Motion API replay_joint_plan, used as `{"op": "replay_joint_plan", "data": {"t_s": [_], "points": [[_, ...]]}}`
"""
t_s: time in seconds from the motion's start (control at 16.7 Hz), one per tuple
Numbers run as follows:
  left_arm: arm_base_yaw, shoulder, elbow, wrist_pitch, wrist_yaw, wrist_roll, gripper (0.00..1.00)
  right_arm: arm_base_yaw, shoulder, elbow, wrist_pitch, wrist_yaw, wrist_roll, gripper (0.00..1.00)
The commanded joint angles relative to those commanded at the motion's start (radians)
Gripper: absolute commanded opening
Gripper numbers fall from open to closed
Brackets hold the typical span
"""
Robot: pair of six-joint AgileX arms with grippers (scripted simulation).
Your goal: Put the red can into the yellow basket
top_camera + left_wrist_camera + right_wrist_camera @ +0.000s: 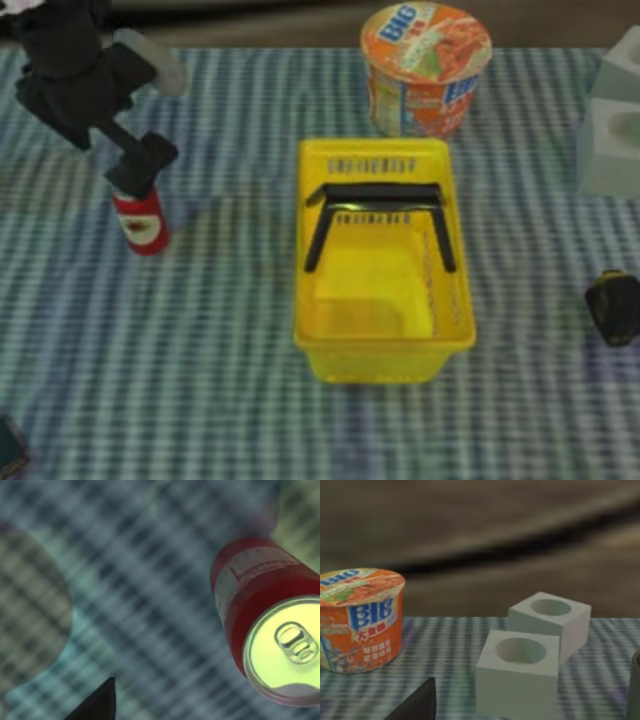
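My left gripper [140, 170] hangs right over the top of the red can [142, 222], which stands upright on the checked tablecloth [200, 350] at the table's left side. From above the black fingers cover the can's top, and I cannot tell whether they are spread or closed, or whether they touch it. In the left wrist view the can [260, 610] sits just below the tool and off to one side, its silver lid and pull tab turned toward the camera and the white label patch showing on its side; only one dark fingertip [97, 705] shows there, apart from the can. The yellow basket [385, 355] stands well away from the left gripper toward the table's middle, its black handles [378, 200] folded across its open top and nothing inside. Beyond the basket stands an orange-and-blue noodle cup [425, 68]. My right gripper [615, 305] is parked at the table's right edge, with two pale grey blocks [520, 672] ahead of it.
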Motion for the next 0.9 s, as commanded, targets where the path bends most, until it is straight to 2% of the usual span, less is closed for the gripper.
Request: {"op": "replay_joint_plan", "data": {"t_s": [0.18, 0.54, 0.9], "points": [[-0.006, 0.077, 0.059, -0.051, 0.0, 0.023, 1.0, 0.0, 0.0, 0.0, 0.0, 0.0, 0.0, 1.0], [-0.002, 0.082, 0.057, -0.049, 0.0, 0.024, 1.0, 0.0, 0.0, 0.0, 0.0, 0.0, 0.0, 1.0], [-0.006, 0.115, -0.056, 0.099, 0.0, 0.025, 1.0, 0.0, 0.0, 0.0, 0.0, 0.0, 0.0, 1.0]]}}
